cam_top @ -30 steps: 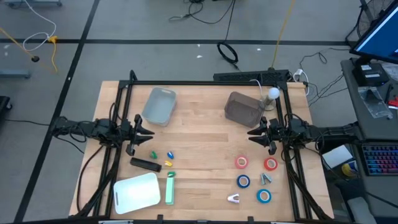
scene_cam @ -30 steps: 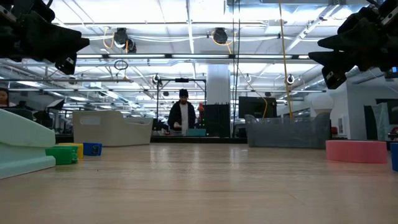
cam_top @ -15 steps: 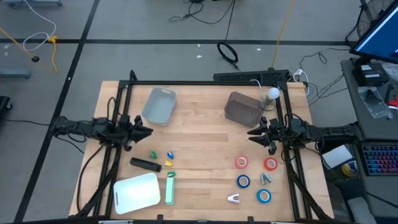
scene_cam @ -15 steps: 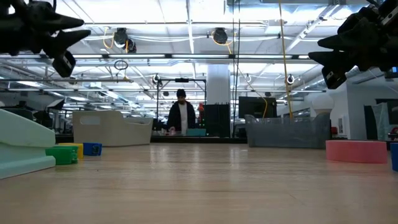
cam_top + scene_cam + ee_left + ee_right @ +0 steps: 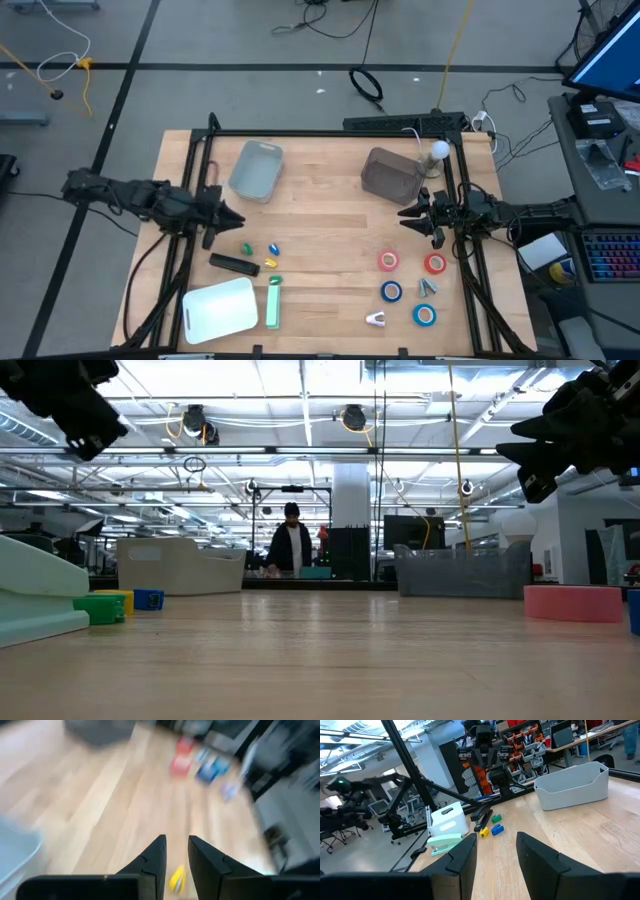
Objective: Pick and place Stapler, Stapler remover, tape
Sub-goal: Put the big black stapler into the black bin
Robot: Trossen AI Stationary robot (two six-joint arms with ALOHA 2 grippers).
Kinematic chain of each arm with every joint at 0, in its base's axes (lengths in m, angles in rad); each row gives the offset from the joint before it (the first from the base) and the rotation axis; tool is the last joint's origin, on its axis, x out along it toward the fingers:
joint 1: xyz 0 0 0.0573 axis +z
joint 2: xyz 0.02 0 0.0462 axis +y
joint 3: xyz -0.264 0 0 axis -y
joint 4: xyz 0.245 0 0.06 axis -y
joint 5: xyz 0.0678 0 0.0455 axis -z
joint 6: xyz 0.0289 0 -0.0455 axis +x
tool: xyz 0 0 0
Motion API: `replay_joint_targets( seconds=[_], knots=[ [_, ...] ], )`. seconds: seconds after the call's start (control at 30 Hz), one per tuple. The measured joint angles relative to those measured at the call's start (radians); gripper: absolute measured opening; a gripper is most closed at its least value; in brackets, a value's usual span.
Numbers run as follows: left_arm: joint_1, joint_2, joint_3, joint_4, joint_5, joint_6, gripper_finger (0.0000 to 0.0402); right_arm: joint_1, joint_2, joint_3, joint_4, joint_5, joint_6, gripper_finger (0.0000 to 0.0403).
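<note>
- Nearest the front edge of the table, over toward the left corner: the mint green stapler (image 5: 274,303) lies flat with its long axis running front to back, right beside a white box (image 5: 220,309).
- Front right area: a small silver stapler remover (image 5: 375,319) sits close to the front edge, and a second stapler remover (image 5: 428,287) lies between the rolls.
- The tape is all in that right front patch too, flat on the table, holes facing up: blue tape (image 5: 425,315) closest to the front, another blue roll (image 5: 391,291) a bit further in, then the two red ones side by side, red tape (image 5: 388,261) and a second red roll (image 5: 435,264).
- Left of middle: a black stapler (image 5: 234,263) lying with its long axis left to right, with tiny yellow, green and blue bits just beside it.
- Left gripper (image 5: 226,213) hangs over the left side of the table, pointing in toward the middle; jaws narrow, just a slim gap, nothing in them.
- Right gripper (image 5: 412,213) hovers at the right side pointing inward, jaws partly apart and empty.
- Toward the far edge: a light grey bin (image 5: 256,169) on the left and a dark grey bin (image 5: 389,174) on the right.
- Low view shows a person standing way back in the room.
</note>
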Motion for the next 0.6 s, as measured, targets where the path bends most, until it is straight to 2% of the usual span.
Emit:
replay_joint_targets(
  seconds=[0.1, 0.23, 0.43, 0.6],
  knots=[
    [0.000, 0.124, 0.109, -0.187, 0.021, -0.013, 0.0081, 0.000, 0.000, 0.000, 0.000, 0.000, 0.000, 0.0130],
    [0.000, 0.248, 0.195, -0.334, 0.135, -0.031, 0.0081, 0.000, 0.000, 0.000, 0.000, 0.000, 0.000, 0.0130],
    [-0.045, 0.350, 0.208, -0.454, 0.332, -0.117, 0.0081, 0.000, 0.000, 0.000, 0.000, 0.000, 0.000, 0.0130],
    [-0.100, 0.396, 0.208, -0.618, 0.335, -0.167, 0.0081, 0.000, 0.000, 0.000, 0.000, 0.000, 0.000, 0.0130]
  ],
)
